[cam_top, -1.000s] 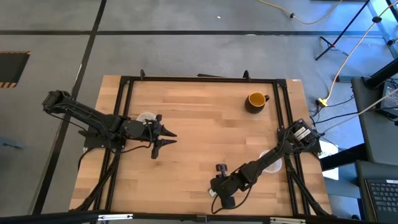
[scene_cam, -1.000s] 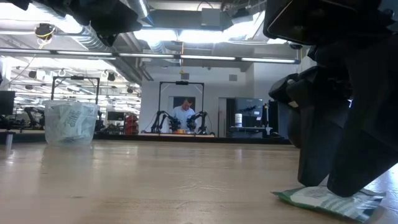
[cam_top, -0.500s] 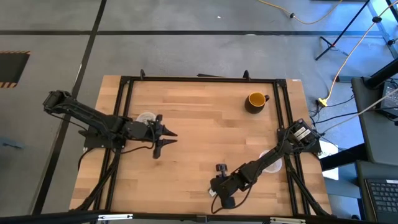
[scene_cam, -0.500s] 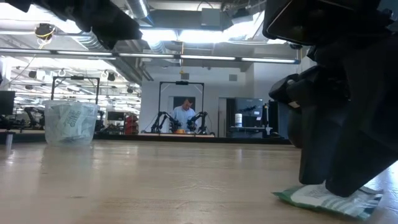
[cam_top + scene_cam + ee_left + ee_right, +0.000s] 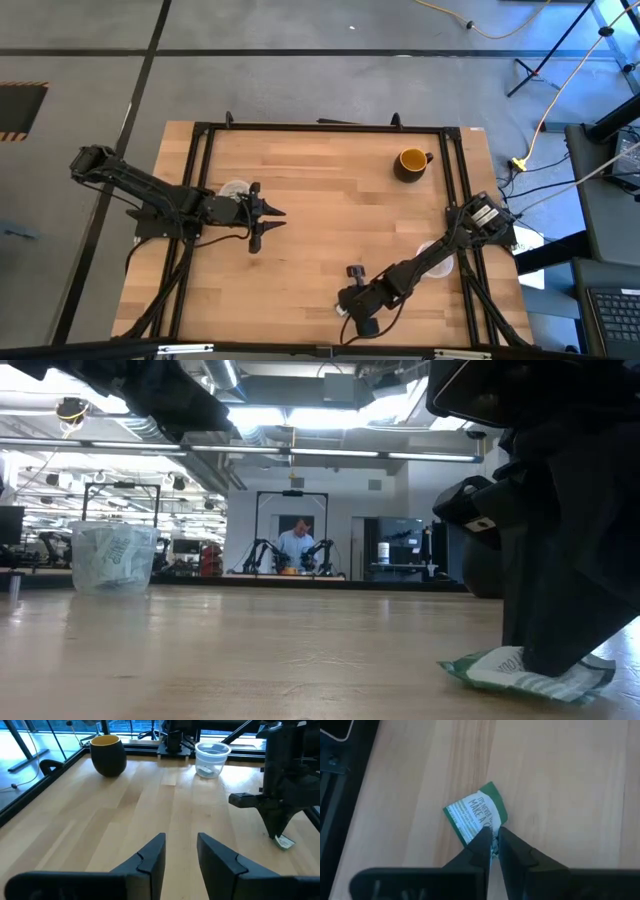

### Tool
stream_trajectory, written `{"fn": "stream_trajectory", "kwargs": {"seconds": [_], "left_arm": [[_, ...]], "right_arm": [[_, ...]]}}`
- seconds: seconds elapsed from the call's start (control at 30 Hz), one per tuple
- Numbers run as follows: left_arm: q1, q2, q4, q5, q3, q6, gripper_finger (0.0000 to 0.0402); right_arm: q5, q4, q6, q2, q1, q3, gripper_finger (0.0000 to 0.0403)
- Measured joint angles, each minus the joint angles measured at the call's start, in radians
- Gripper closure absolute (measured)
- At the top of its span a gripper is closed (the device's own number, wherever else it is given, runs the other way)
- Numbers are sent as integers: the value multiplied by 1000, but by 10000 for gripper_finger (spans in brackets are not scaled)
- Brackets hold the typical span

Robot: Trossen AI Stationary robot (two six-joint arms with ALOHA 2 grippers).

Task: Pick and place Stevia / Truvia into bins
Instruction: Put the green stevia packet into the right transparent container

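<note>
Right tool (image 5: 493, 845) pinches a green packet (image 5: 476, 816) printed "MAKE A".

Even overhead light, bright ceiling strips (image 5: 330, 415) glaring at low view's top, right arm (image 5: 560, 510) a near-black silhouette there, soft sheen on table (image 5: 250, 650), faint shadows, background softly blurred.
</note>
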Motion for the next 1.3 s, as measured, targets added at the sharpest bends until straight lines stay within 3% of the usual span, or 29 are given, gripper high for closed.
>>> {"fn": "stream_trajectory", "kwargs": {"seconds": [0.37, 0.67, 0.87, 1.1, 1.3], "left_arm": [[0, 0, 0, 1, 0, 0, 297], [0, 0, 0, 1, 0, 0, 298], [-1, 0, -2, 22, 0, 0, 297], [-1, 0, -14, 41, 0, 0, 296], [-1, 0, -23, 42, 0, 1, 299]], "right_arm": [[3, -212, -20, 6, -1, 113, 365], [7, -252, -41, 3, -1, 170, 365], [35, -354, -2, -67, -1, 171, 365], [141, -649, 220, -239, 18, 173, 365], [173, -983, 600, -368, 97, 173, 365]]}}
